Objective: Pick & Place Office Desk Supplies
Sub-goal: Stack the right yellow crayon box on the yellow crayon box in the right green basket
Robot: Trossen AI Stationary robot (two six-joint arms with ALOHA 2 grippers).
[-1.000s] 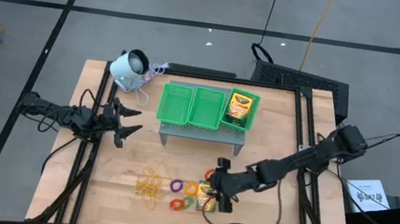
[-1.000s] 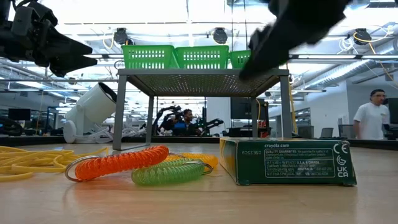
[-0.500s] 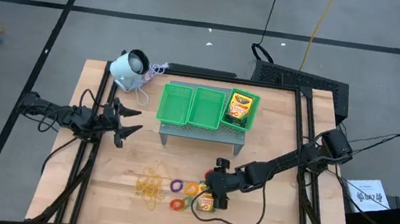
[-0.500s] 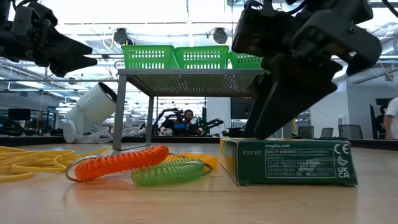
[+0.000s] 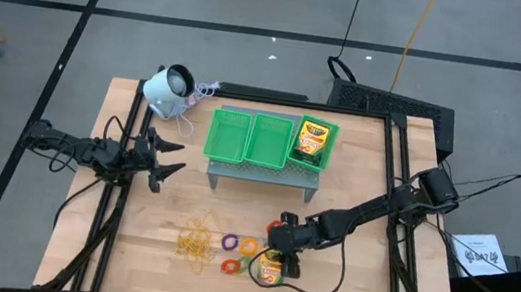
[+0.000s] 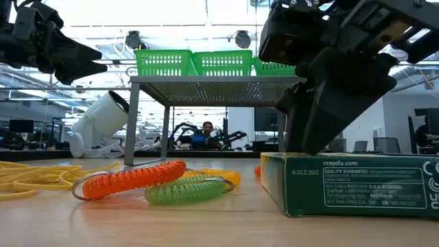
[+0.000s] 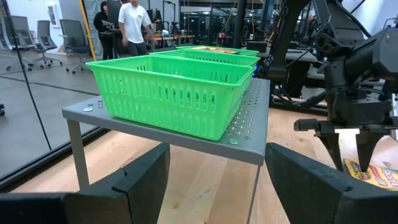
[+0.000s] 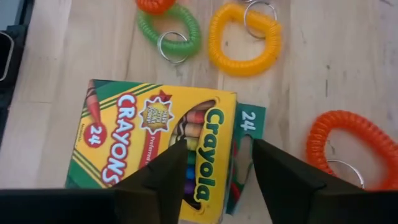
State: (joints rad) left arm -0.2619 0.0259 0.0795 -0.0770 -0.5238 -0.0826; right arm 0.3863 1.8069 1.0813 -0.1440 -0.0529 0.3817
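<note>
Crayon box (image 8: 158,149) lies flat on the worktop (image 5: 343,288) beside the coil rings. My right gripper (image 5: 276,259) has dropped onto it, jaws narrowing astride it, not yet pinching. Left gripper (image 5: 166,157) waits, jaws spread.

A green three-part tray (image 5: 250,137) sits on a grey perforated metal stand (image 5: 265,174) toward the back of the wooden table (image 5: 352,214). Near the table's back left corner lies a white round-headed device (image 5: 168,90), tipped on its side, with a thin cord (image 5: 205,88) beside it. Beyond the table, a person (image 6: 206,132) sits far off in the room, and two more people (image 7: 121,25) stand by some desks.
</note>
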